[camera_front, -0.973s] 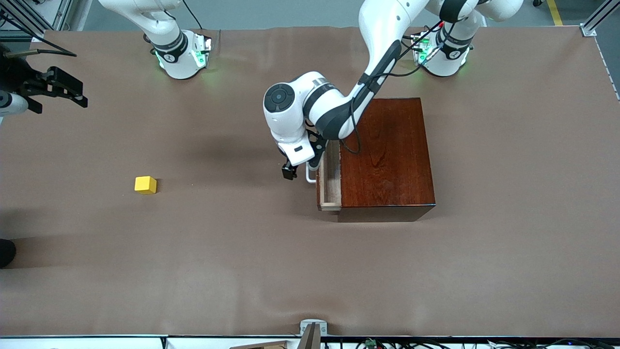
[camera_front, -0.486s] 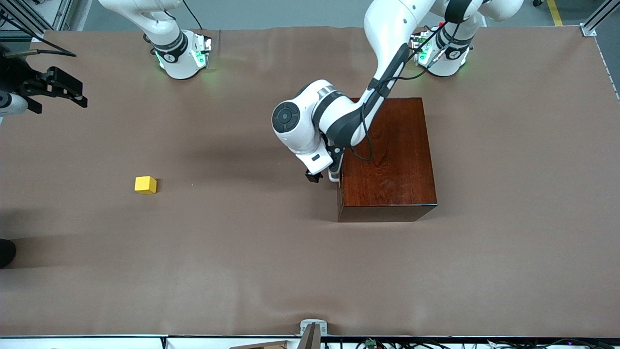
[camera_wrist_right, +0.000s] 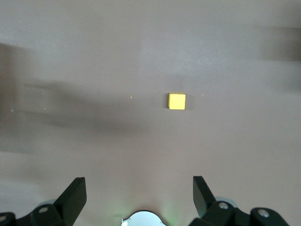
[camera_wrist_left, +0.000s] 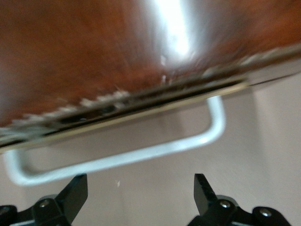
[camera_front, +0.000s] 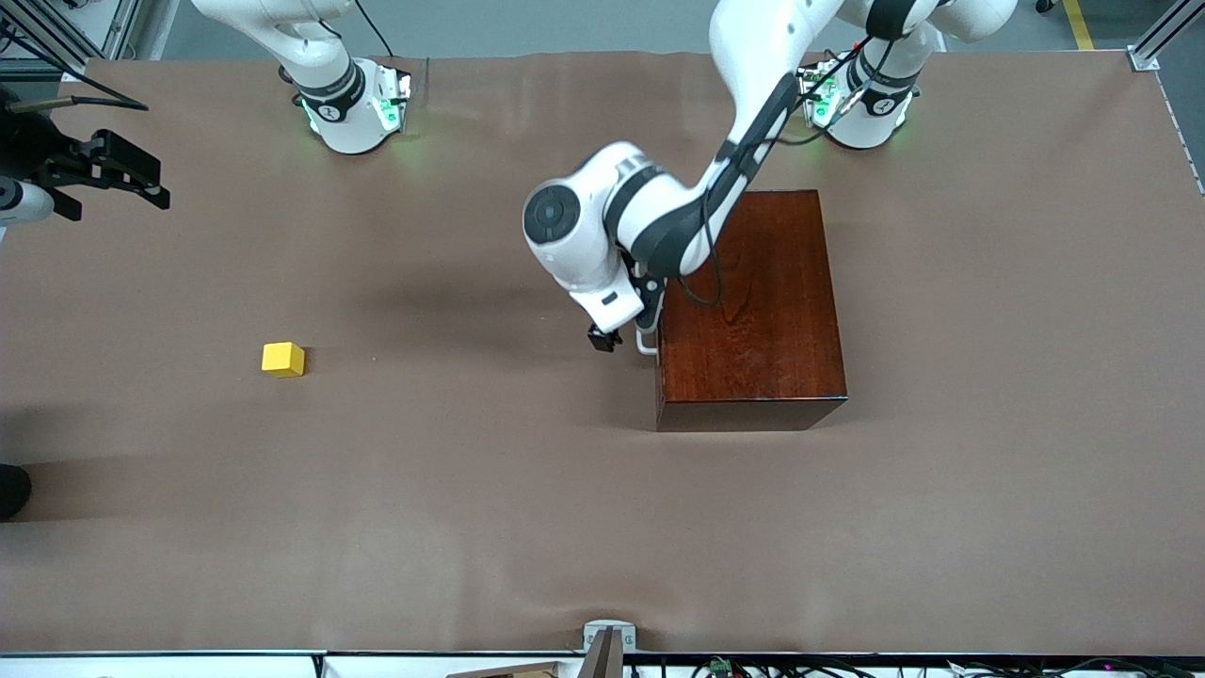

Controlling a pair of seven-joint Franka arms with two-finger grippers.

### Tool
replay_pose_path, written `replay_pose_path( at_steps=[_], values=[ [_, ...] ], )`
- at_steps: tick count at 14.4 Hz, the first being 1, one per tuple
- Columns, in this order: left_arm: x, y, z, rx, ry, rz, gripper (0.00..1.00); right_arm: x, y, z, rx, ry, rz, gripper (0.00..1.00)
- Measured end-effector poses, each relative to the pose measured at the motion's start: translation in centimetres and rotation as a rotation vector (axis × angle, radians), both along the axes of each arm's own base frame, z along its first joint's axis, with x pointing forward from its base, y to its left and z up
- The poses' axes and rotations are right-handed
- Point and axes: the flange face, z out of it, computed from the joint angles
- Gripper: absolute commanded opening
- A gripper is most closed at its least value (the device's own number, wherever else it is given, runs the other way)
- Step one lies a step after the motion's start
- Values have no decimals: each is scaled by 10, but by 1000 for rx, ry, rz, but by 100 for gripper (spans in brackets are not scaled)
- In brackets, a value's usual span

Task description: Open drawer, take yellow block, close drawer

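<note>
The drawer of the dark reddish-brown box is shut, its front flush with the box and facing the right arm's end of the table. My left gripper hangs open just in front of the white handle. In the left wrist view the handle lies just off the tips of my left gripper, with nothing between them. The yellow block sits on the table toward the right arm's end. My right gripper waits high up, open and empty, looking down on the block.
The brown table cover spreads all round the box and block. The right arm's base and the left arm's base stand along the edge farthest from the front camera. A metal bracket sits at the nearest edge.
The drawer, a little way out a second ago, has been pushed shut by my left gripper. The gripper has since drawn slightly back from the handle. The right arm and block have not moved.
</note>
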Motion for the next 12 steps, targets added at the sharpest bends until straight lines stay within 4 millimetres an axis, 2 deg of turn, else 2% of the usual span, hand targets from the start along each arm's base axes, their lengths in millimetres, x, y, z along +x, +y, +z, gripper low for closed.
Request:
replay_pose_path(
  at_steps=[2, 3, 5, 7, 10, 12],
  values=[
    [1, 12, 90, -105, -25, -32, 100, 0, 0, 0, 0, 0, 0, 100],
    [4, 28, 135, -148, -38, -59, 100, 0, 0, 0, 0, 1, -1, 100],
    [13, 85, 207, -166, -21, -148, 100, 0, -1, 0, 0, 1, -1, 100],
    [23, 152, 246, -142, 53, -285, 100, 0, -1, 0, 0, 1, -2, 100],
    [41, 253, 282, -148, 152, -499, 100, 0, -1, 0, 0, 1, -2, 100],
    [50, 329, 302, -178, 193, -642, 100, 0, -1, 0, 1, 1, -2, 100]
  ],
)
